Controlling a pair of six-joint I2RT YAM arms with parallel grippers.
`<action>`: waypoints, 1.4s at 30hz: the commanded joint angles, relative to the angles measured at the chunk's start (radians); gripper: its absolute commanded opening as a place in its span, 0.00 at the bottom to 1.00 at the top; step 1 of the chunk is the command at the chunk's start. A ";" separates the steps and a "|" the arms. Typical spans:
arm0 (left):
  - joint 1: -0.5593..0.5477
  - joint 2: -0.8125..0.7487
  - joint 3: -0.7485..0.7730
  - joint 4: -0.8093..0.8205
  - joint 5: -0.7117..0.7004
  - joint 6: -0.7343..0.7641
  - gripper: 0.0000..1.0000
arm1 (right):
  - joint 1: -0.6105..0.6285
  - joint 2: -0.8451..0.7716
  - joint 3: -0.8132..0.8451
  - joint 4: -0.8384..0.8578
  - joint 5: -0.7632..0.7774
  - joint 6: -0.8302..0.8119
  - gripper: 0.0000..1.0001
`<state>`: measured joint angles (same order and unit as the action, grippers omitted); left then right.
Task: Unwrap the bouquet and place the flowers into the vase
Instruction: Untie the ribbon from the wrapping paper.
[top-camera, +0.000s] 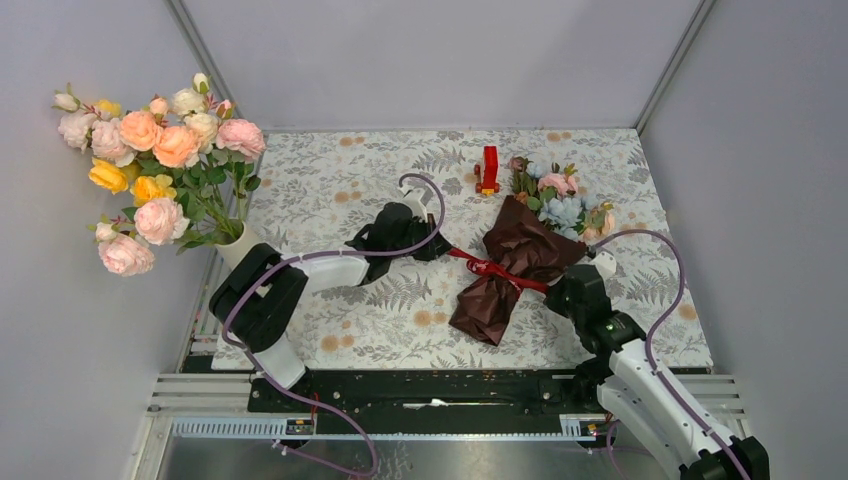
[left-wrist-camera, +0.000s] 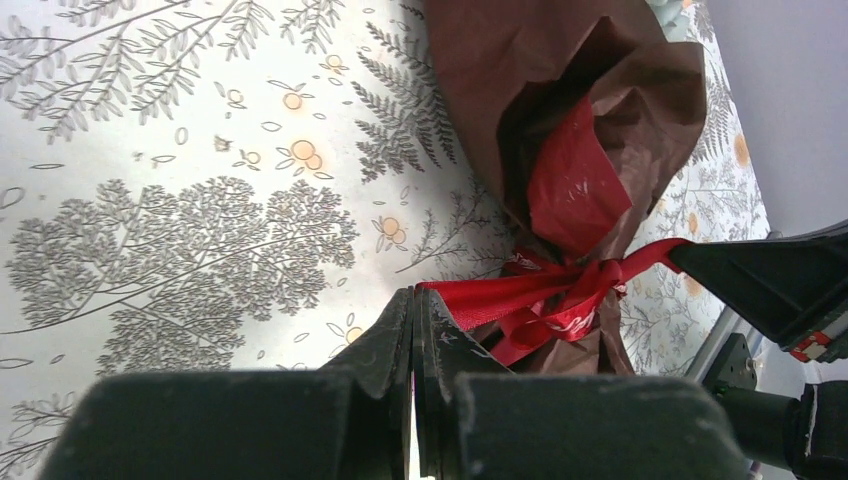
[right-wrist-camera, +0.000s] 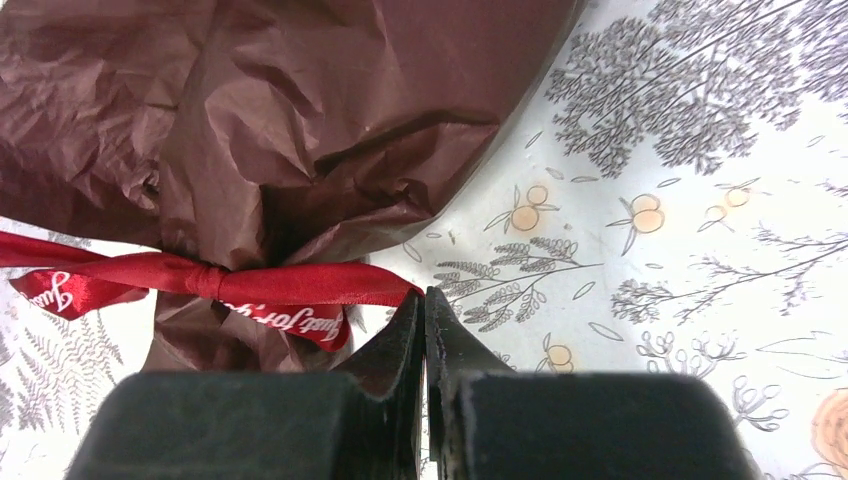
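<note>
Table (top-camera: 330, 190), fern-print cloth. Bouquet (top-camera: 520, 262) lies right of centre, wrapped, with its blooms toward the far edge. Vase (top-camera: 236, 246) stands at the left edge, holding roses (top-camera: 150, 150). Left gripper (left-wrist-camera: 414, 295) and right gripper (right-wrist-camera: 422, 295) each pinch one end of the ribbon (right-wrist-camera: 290, 280), which is taut and knotted round the wrap's waist.

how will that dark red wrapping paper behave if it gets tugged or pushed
Probably floppy and light: the wrapping paper is thin and deeply crinkled, so it should crumple rather than slide whole. It may tear near the ribbon knot, where it is cinched tight.
</note>
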<state>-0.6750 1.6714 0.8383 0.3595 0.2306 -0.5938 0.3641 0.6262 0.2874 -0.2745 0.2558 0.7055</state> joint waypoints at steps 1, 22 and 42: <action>0.032 -0.057 -0.014 0.044 -0.018 0.019 0.00 | -0.004 0.012 0.084 -0.052 0.103 -0.053 0.00; 0.158 -0.097 -0.060 0.024 -0.012 0.039 0.00 | -0.013 0.063 0.159 -0.080 0.159 -0.105 0.00; 0.211 -0.122 -0.086 0.022 -0.001 0.042 0.00 | -0.045 0.039 0.214 -0.147 0.229 -0.165 0.00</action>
<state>-0.4747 1.5909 0.7586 0.3420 0.2314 -0.5716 0.3363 0.6674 0.4572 -0.4126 0.4305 0.5610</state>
